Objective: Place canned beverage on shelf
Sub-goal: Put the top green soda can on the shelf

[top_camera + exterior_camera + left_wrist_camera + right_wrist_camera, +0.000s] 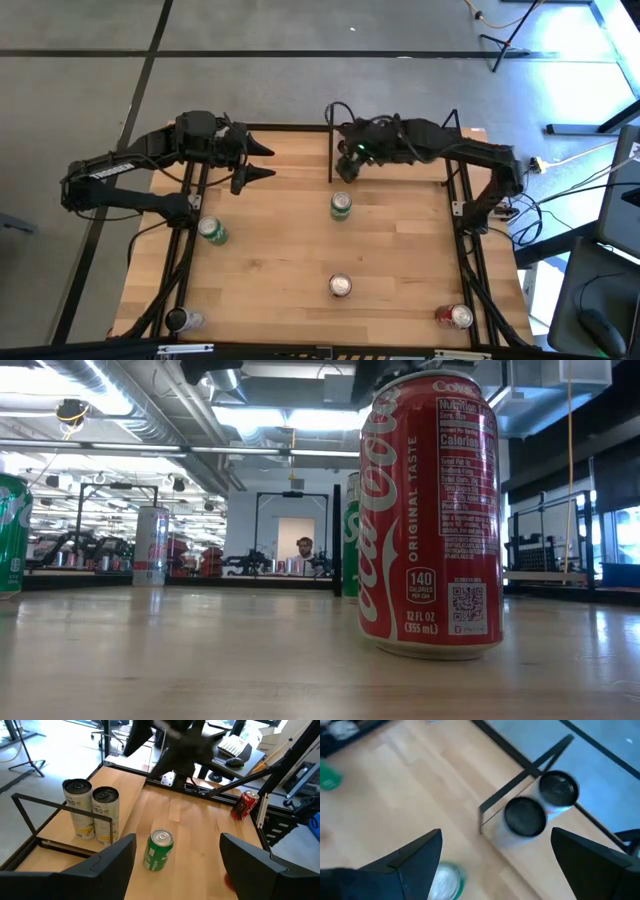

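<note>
The left end effector (262,160) is being held above the far left part of the light-wood table (300,250), its dark fingers (107,862) spread wide with nothing between them. The right end effector (345,165) is being held above the far middle of the table, fingers (415,857) likewise spread and empty. The small light-wood shelf framed by thin black metal bars (55,827) is being occupied by two pale upright cans with dark tops (92,812), standing side by side and seen from above in the right wrist view (540,802). A green can (341,206) is being left upright on the table just near of the right end effector. Another green can (212,232) is standing toward the left side, a silver-topped can (340,286) near the middle, a red cola can (457,317) at the near right corner, and a dark-topped can (180,320) at the near left corner
</note>
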### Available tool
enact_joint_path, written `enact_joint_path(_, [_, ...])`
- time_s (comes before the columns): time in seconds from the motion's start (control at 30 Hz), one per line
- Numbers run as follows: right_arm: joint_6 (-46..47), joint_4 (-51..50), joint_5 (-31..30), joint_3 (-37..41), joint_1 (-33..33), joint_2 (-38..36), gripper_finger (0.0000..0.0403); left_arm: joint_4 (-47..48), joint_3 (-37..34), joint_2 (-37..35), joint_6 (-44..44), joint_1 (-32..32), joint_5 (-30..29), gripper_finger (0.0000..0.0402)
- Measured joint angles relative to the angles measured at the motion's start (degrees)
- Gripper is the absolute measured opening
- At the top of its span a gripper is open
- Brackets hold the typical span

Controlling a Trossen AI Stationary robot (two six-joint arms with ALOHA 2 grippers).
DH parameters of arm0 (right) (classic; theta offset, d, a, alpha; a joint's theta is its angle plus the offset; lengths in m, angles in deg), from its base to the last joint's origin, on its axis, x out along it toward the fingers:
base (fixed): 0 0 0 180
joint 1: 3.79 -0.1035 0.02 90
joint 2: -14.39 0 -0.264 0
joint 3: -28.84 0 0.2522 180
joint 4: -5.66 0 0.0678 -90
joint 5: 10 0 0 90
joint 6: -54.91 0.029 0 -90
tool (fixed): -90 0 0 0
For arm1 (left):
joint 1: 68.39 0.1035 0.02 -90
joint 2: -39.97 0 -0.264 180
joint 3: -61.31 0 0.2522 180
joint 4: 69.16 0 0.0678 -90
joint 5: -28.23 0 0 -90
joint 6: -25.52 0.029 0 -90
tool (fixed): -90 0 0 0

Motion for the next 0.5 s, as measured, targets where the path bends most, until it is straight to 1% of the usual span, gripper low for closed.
enact_joint_path(0.07, [-0.7, 1.0, 0.8, 2.5, -1.6, -2.4, 0.0358, -0.1, 0.0, 0.1, 0.1, 0.0, 0.1, 0.0273])
enact_joint_path(0.17, [-1.6, 5.1, 5.2, 8.5, -3.5, -6.4, 0.0358, -0.1, 0.0, 0.9, 0.9, 0.0, 0.1, 0.0273])
enact_joint_path(0.27, [-1.7, 13.0, 9.1, 17.4, -4.9, -11.0, 0.0358, -0.1, 0.0, 2.0, 1.6, 0.0, 0.2, 0.0273])
enact_joint_path(0.33, [-1.8, 19.8, 10.4, 24.2, -5.9, -14.1, 0.0358, -0.3, 0.0, 3.4, 1.7, 0.0, 0.4, 0.0273])
enact_joint_path(0.43, [-1.1, 29.3, 10.4, 33.9, -7.1, -17.0, 0.0358, -0.2, 0.0, 5.8, 1.7, 0.0, 1.7, 0.0273])
enact_joint_path(0.5, [0.2, 33.4, 10.5, 38.7, -7.4, -17.7, 0.0358, 0.0, 0.0, 7.4, 1.7, 0.0, 1.8, 0.0273])
